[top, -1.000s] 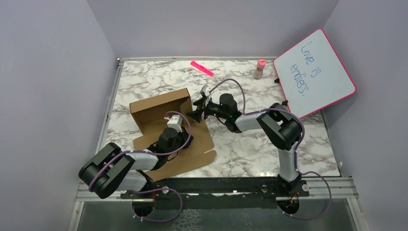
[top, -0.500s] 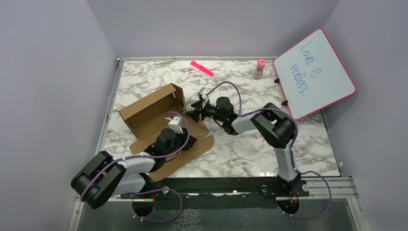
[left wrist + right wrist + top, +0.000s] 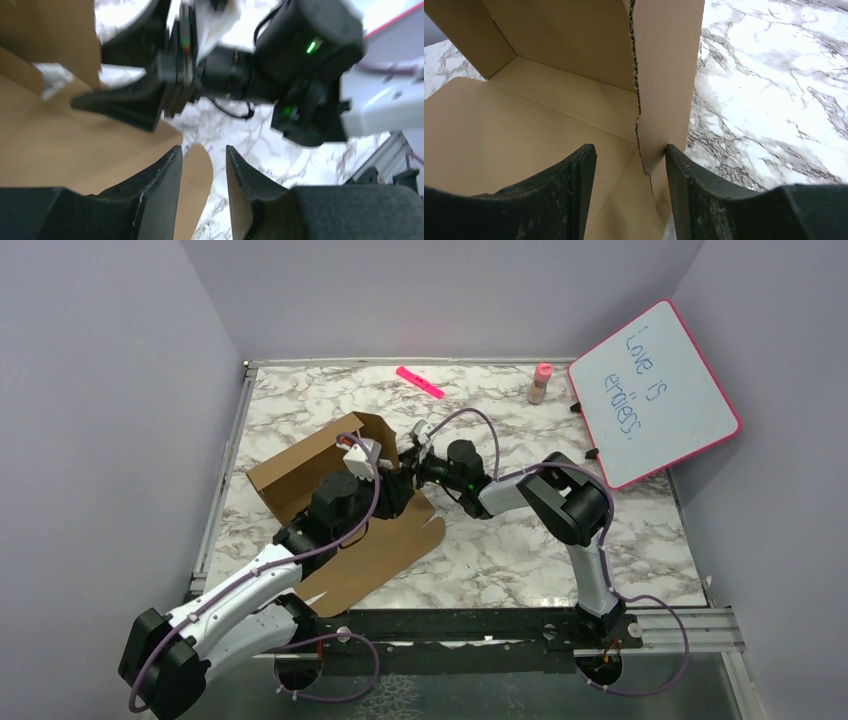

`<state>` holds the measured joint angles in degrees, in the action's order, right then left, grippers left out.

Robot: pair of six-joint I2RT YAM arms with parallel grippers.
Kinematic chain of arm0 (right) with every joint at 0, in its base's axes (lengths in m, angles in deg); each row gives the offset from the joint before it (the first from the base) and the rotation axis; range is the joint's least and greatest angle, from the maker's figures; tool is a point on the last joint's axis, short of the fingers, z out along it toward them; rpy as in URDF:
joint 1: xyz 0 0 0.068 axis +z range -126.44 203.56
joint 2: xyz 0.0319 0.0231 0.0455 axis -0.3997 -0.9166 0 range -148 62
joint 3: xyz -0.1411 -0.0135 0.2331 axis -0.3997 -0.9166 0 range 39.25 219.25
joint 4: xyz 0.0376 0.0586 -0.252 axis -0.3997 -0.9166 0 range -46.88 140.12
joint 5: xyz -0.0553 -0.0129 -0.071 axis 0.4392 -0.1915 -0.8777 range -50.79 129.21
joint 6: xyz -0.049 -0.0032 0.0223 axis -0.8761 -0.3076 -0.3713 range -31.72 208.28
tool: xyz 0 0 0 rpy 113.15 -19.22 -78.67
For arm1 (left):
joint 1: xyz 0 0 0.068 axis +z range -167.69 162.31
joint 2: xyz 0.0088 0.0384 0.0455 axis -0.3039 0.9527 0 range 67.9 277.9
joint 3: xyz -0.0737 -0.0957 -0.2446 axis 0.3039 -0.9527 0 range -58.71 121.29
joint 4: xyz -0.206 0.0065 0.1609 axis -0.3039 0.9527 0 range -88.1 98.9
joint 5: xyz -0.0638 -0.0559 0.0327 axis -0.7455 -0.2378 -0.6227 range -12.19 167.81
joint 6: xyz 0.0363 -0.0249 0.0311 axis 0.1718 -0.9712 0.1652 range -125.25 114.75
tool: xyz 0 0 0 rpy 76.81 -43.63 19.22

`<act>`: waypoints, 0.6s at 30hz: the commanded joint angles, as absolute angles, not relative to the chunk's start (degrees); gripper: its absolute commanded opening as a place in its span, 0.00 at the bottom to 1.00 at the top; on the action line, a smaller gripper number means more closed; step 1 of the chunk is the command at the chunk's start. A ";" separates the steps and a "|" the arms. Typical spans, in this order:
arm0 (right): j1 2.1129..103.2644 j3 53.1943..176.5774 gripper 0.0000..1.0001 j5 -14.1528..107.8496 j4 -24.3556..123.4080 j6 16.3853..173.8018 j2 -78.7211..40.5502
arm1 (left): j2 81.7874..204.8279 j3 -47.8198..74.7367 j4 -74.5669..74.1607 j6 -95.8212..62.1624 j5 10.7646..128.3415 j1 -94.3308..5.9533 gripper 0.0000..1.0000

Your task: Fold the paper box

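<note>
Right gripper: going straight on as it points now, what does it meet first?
The right gripper would likely meet the upright side flap of the box; the flap's edge stands just inside one finger. Depth is unclear.

My left gripper [image 3: 202, 152] has its fingers apart, a rounded flap of the paper box [image 3: 55, 145] showing in the gap. Just ahead, blurred, the right gripper [image 3: 120, 102] overlaps the cardboard's edge above the marble table [image 3: 240, 130].

Past my right gripper [image 3: 629, 152] the box [image 3: 549, 125] runs off the picture's top and left edges. Ahead of my left gripper [image 3: 202, 150] everything is smeared by blur. From above, my left arm [image 3: 250, 580] covers the box's middle, and both gripper tips are too small to tell.
</note>
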<state>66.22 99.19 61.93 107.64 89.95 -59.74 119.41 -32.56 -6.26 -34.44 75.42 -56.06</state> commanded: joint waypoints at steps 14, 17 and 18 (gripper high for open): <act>66.47 96.82 0.57 60.94 112.01 91.88 -59.28 | 132.16 5.71 25.19 -17.38 89.00 -36.97 0.55; 66.51 96.84 0.57 61.21 111.73 91.88 -59.30 | 134.99 7.42 24.85 -16.99 84.99 -31.72 0.59; 66.50 96.95 0.57 61.33 111.68 91.88 -59.34 | 135.86 7.73 24.47 -16.70 83.93 -30.51 0.61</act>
